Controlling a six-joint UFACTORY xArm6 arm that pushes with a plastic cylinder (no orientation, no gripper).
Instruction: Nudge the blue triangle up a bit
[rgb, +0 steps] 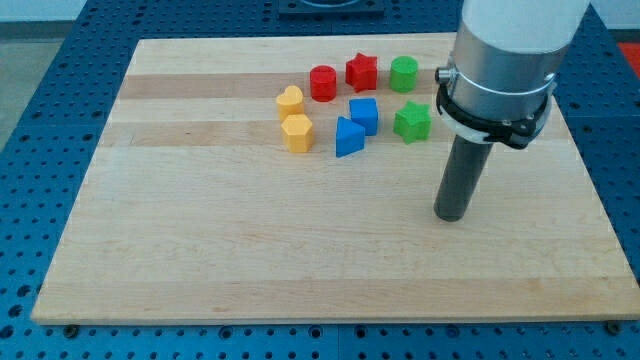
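The blue triangle (347, 137) lies on the wooden board (200, 250), in the cluster of blocks near the view's top. A blue cube (364, 115) touches it at its upper right. My tip (451, 214) rests on the board to the lower right of the blue triangle, well apart from it and from every block. The rod hangs from the arm's pale cylinder (505, 50) at the view's top right.
A yellow heart (289, 101) and a yellow hexagon (297, 132) sit left of the triangle. A red cylinder (322, 82), a red star (361, 72) and a green cylinder (404, 74) form a row above. A green star (412, 122) lies right of the blue cube.
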